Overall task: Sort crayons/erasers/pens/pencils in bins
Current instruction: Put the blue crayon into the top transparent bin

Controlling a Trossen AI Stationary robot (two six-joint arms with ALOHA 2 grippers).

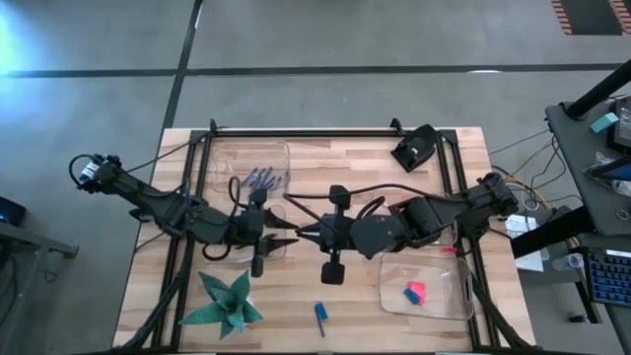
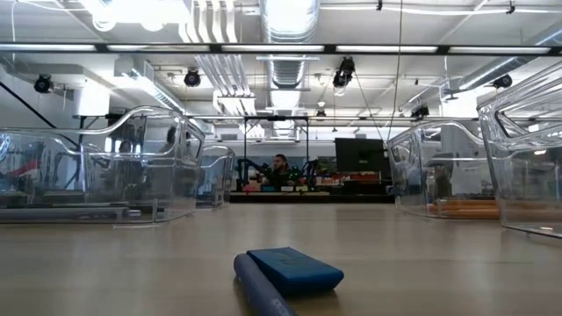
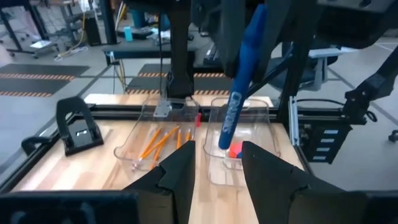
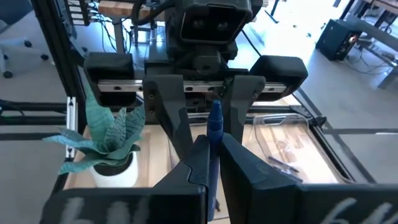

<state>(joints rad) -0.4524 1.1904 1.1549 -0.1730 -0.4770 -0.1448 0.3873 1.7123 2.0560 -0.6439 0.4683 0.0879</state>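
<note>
2 dark arms meet near the middle of the wooden table (image 1: 325,158) in the high view. A green paper plant (image 1: 229,304) sits at the lower left of the table. A black clip-like thing (image 1: 415,148) lies at the upper right. A blue eraser (image 2: 294,268) lies by itself near the bottom middle, touching a short blue stick (image 2: 261,288) in the low view.

Clear bins are spread around. 1 bin (image 1: 426,286) at the lower right holds a pink-red and a blue eraser. Another bin (image 1: 251,170) at the upper left holds thin blue sticks (image 1: 260,178). In the left wrist view, a bin (image 3: 140,140) near the middle holds orange pencils (image 3: 159,142).

The right gripper (image 4: 209,155) has its fingers squeezed tight on a blue pen (image 4: 214,127), and the pen stands up between them. The left gripper (image 3: 216,158) points at the right one, with its fingers partly apart and nothing between them. In the left wrist view the same blue pen hangs in front of it, above the bin with the pink-red and blue erasers. In the right wrist view the left gripper's dark fingers stand on both sides of the pen, and I cannot tell if they touch it.

A person (image 2: 279,167) sits far away in the room, in the middle of the low view.
</note>
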